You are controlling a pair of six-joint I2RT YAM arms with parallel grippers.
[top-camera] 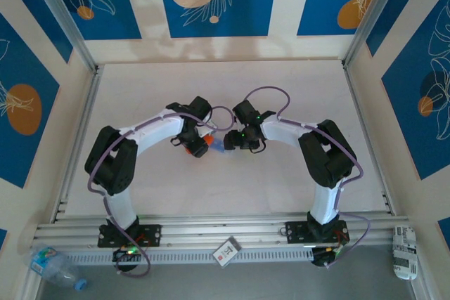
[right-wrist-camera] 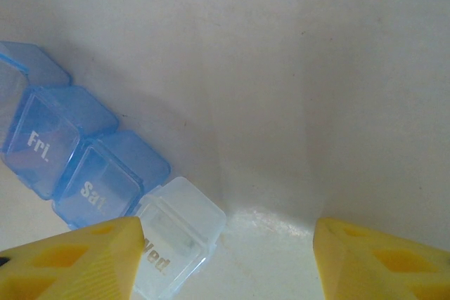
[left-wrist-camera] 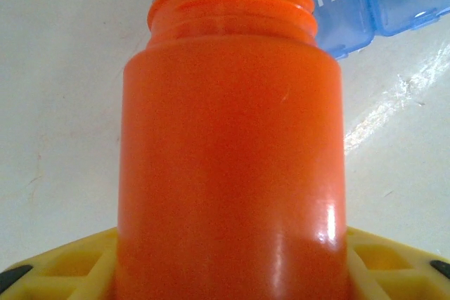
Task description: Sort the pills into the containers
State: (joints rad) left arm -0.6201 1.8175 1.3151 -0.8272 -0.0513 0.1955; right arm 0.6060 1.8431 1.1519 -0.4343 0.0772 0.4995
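Left fingers (left-wrist-camera: 63,265) clamp orange plastic cylindrical bottle (left-wrist-camera: 232,159); translucent blue compartmented pill box (left-wrist-camera: 348,5) lies just right of its mouth. Right fingers (right-wrist-camera: 77,258) apart, empty.

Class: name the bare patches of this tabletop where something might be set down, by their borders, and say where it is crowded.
Bare: the far stretch of the table up to the back wall; also the near strip before the rail, between left arm and right arm. Crowded: the centre, where orange bottle and blue pill box meet.
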